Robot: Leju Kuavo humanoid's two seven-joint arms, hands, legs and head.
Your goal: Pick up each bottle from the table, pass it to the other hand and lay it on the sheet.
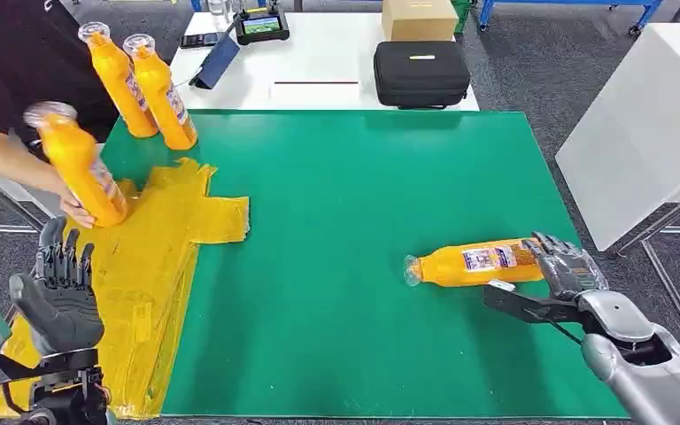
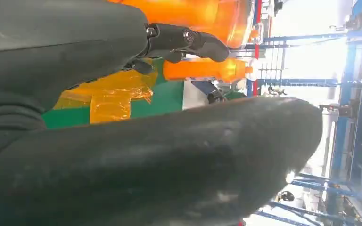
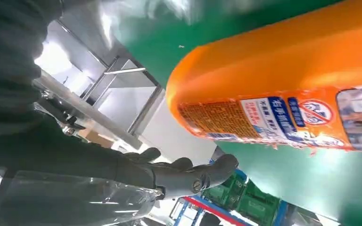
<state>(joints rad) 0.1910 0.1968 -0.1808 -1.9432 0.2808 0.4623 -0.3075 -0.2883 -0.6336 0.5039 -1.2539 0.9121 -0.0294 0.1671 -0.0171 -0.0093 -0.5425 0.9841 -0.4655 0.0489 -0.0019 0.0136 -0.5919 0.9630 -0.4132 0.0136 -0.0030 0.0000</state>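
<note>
the right hand point(image 1: 565, 264) lies at the base of a bottle point(image 1: 474, 264) on its side near the bench's right edge, fingers apart, not gripping. the left hand point(image 1: 60, 288) hovers open over the yellow sheet point(image 1: 164, 266) at the left edge, where a person's hand point(image 1: 75, 208) tilts another bottle point(image 1: 78, 166).

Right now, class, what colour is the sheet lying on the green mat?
Yellow, a translucent plastic sheet; the head view shows it best.

We see a green mat-topped table point(image 1: 336, 221) carrying a crumpled yellow plastic sheet point(image 1: 155, 266) at its left. One orange plastic bottle point(image 1: 474, 263) lies near the right edge; two more orange bottles point(image 1: 146, 84) stand at the far left corner.
</note>
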